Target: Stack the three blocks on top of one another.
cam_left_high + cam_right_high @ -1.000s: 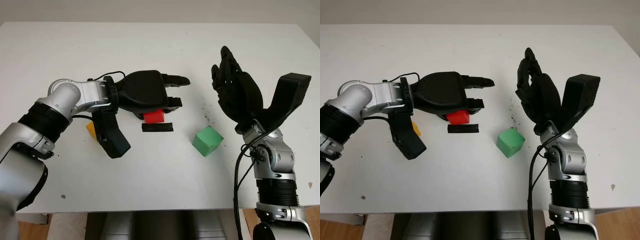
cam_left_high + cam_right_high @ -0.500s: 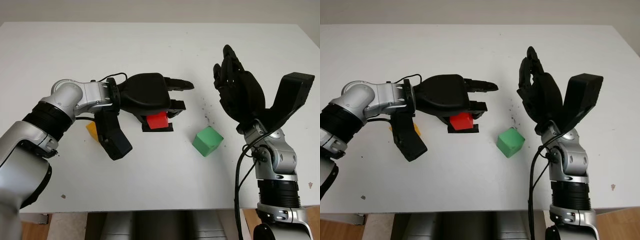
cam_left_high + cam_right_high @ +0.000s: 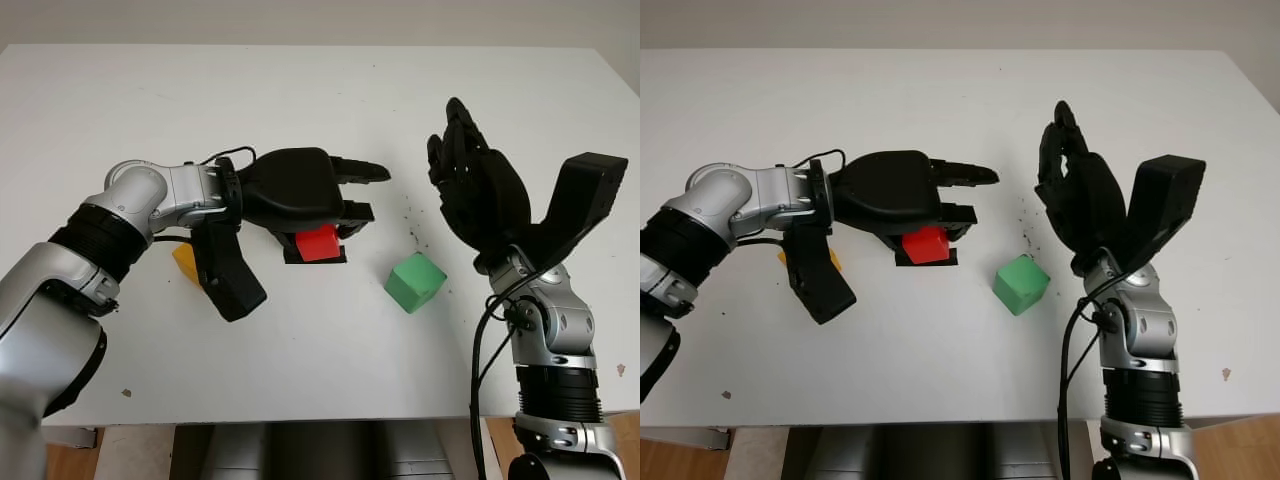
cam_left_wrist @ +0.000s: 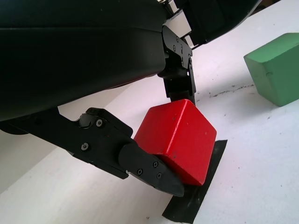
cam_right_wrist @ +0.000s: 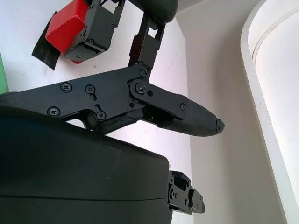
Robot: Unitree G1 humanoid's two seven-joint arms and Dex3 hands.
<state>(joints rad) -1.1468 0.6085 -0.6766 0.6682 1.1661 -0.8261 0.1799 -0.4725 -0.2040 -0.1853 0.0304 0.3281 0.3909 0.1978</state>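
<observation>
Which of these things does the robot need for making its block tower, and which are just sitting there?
For the tower:
red block, held in the left hand above the black tape
green block, on the table
yellow block, on the table, half hidden behind the left arm

Just there:
black tape strip stuck on the white table
right hand, open, raised beside the green block

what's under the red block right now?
A strip of black tape on the white table lies beneath the red cube-shaped block, which the left hand grips. Whether the block touches the tape cannot be told; the tape's middle is covered by the block.
</observation>
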